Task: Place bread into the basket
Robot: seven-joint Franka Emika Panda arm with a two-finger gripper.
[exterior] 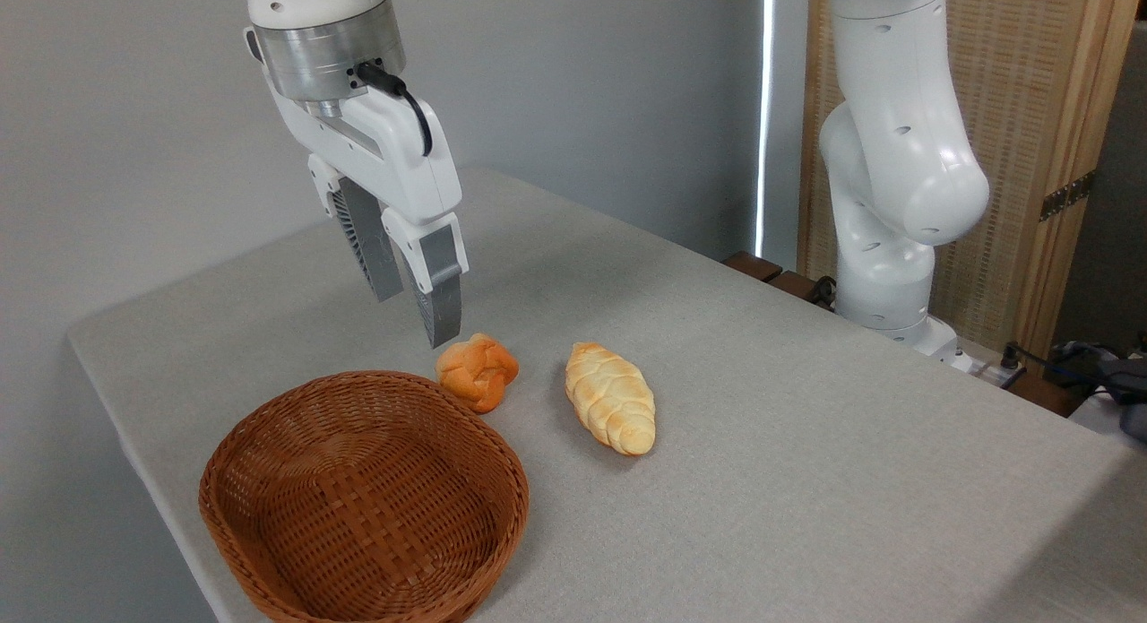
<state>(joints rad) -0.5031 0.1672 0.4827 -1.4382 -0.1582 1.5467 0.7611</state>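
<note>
Camera view: my gripper (414, 316) hangs empty, fingers fully open, high above the basket, not yet over the small orange-golden knotted bun (478, 370).

The bun sits mid-table, just beside the far rim of the reddish-brown oval wicker basket (269, 417); the pale-yellow braided loaf (610, 396) lies near. I should move across to it first, then drop and straddle the bun.

Knotted bun (478, 369): orange-golden, paler cream in creases.
Braided loaf (610, 397): pale yellow, light golden tint on plait ridges.
Wicker basket (269, 444): reddish-brown, checker weave inside, braided rim.
Tablecloth (806, 444): plain light grey-beige, no pattern.
Gripper (414, 314): white housing, grey ribbed fingers (439, 300), black cable.
Wrist ring (327, 54): brushed silver.
Arm column (896, 157): glossy white.
Wall (134, 112): flat grey.
Screen (1030, 112): tan woven panel, light wood frame.
</note>
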